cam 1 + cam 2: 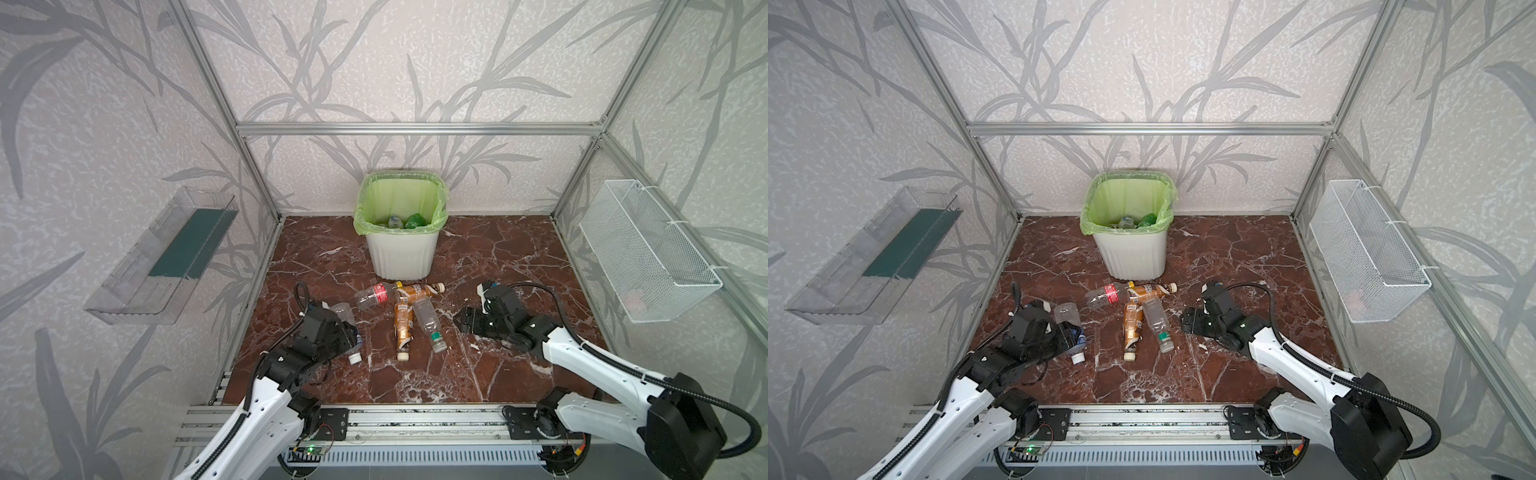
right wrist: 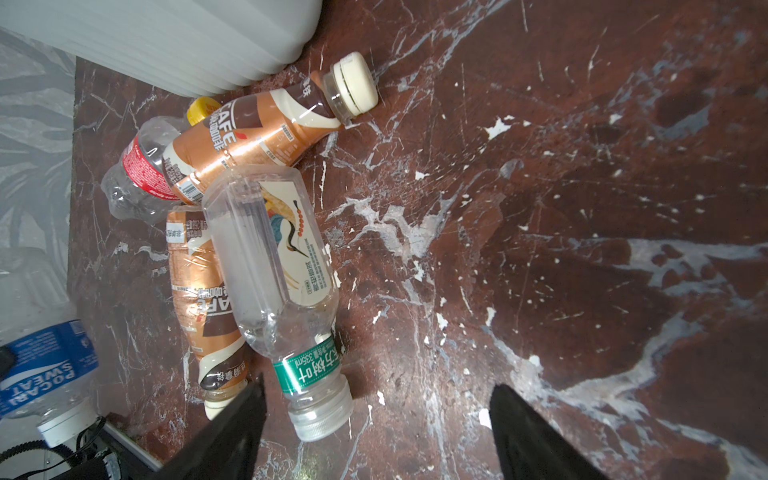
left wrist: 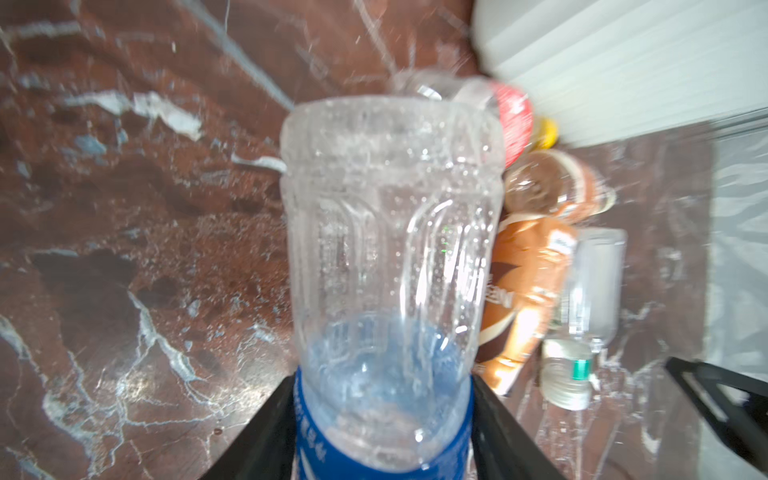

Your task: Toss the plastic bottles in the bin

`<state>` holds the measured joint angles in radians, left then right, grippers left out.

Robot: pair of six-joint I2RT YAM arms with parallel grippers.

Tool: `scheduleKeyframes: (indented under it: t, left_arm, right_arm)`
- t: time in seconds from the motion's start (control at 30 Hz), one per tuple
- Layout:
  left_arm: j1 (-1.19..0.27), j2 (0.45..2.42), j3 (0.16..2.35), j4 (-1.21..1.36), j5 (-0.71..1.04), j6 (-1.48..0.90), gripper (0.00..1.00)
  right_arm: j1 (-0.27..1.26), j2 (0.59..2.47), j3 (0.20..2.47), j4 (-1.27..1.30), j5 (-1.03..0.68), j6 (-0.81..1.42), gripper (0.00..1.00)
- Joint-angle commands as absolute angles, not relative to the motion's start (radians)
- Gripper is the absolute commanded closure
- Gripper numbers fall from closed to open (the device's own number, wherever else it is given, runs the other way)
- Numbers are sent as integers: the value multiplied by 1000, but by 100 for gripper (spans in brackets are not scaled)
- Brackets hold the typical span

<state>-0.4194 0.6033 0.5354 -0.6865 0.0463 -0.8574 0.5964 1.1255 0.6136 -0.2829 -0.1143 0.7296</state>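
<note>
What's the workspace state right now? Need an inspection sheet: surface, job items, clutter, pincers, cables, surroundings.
Surface: red-brown marbled floor, bare around the pile.
Job's things: bin lined green, holding bottles, including a green bottle. Piled in front of it: red-labelled bottle, two amber bottles, green-banded clear bottle.
Clutter: small white flecks on the floor.
Grippers: left pincer shut on the blue-labelled bottle; right pincer open, empty, beside the pile.
Cables: black cables loop off both arms, none touching a bottle.
Surroundings: clear tray on the left wall, wire-mesh basket on the right wall.
</note>
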Motion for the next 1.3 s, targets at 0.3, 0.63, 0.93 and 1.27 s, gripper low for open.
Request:
scheduleKeyframes:
  t: [0.3,0.63,0.93,1.27]
  left_arm:
    - [-414,1330,1791,-654,141,-518,34]
    - [-359,1165,1598,-803,-39,-597,1]
    - [-348,743,921,-784,-12,-734,3]
    - [-348,668,717,-714,45,-805,4]
  right_arm:
    - [595,1080,697,-318,-78,723,15]
    - [588,937,614,-364,-21,742,10]
    - [585,1049,588,-298,-98,724,11]
    - [607,1110,610,-273,-123,742,12]
